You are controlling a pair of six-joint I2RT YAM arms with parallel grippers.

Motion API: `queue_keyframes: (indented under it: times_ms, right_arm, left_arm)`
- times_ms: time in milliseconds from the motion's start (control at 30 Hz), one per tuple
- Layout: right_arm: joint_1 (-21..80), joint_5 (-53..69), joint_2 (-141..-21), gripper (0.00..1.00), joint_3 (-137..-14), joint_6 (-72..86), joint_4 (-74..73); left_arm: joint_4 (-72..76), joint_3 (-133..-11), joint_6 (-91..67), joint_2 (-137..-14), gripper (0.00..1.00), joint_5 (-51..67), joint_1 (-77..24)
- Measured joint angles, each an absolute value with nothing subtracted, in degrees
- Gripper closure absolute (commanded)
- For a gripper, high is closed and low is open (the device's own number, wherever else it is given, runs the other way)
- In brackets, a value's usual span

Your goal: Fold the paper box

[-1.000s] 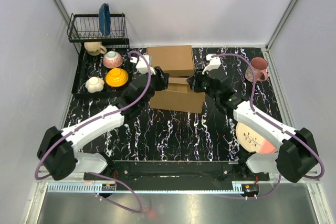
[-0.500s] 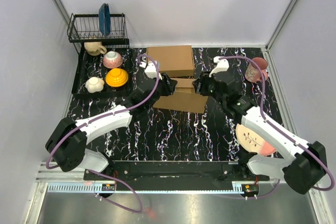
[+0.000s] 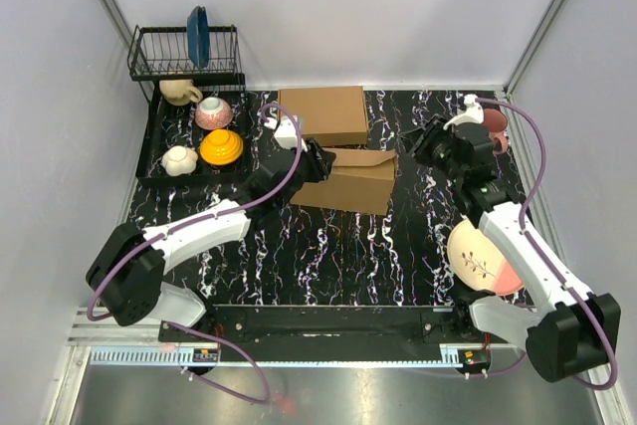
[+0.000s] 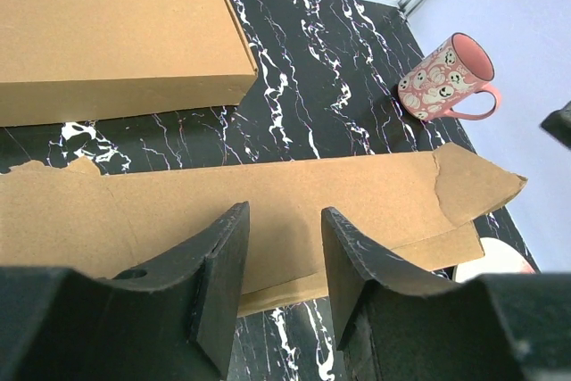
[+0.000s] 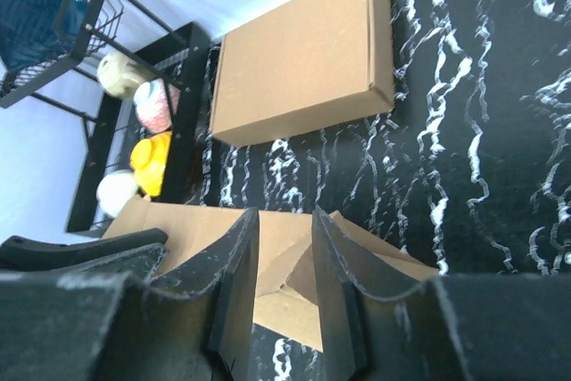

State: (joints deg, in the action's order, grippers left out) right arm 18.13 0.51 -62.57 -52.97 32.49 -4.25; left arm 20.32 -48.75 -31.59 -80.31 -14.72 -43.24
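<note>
Mid-table, half-folded paper box (image 3: pixel 343 184), just nearer than a formed cardboard box (image 3: pixel 323 114). At its left end, left gripper (image 3: pixel 311 160), jaws parted above the cardboard, nothing pinched. Off to its right, well clear, right gripper (image 3: pixel 416 139), released and empty

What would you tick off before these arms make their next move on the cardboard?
1. Paper box fully folded: not ok, its long top flap lies loose with a ragged end.
2. Left gripper free to grasp: ok, open over the flap, nothing clamped.
3. Left gripper touching the flap: cannot tell.
4. Right gripper clear of the paper box: ok, open, off its right end.
5. Formed box out of the way: ok, a strip of table separates it.
6. Pink mug safe from the right arm: cannot tell, the arm passes close by.
</note>
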Motion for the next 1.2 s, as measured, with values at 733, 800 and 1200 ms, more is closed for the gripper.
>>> queue_keyframes:
  times_ms: [733,800,1200]
  right_arm:
    - [16.1,10.0,-65.1,0.61,-53.3,35.2,-10.1]
    - [16.1,10.3,-65.6,0.62,-52.9,35.6,-10.0]
    - [16.1,11.5,-63.9,0.86,-46.9,38.3,-3.5]
  left_arm:
    - [20.0,-48.7,-30.0,-80.0,0.54,-15.3,-43.2]
    - [20.0,-48.7,-30.0,-80.0,0.54,-15.3,-43.2]
    - [19.4,-48.7,-29.9,-79.5,0.54,-15.7,-43.3]
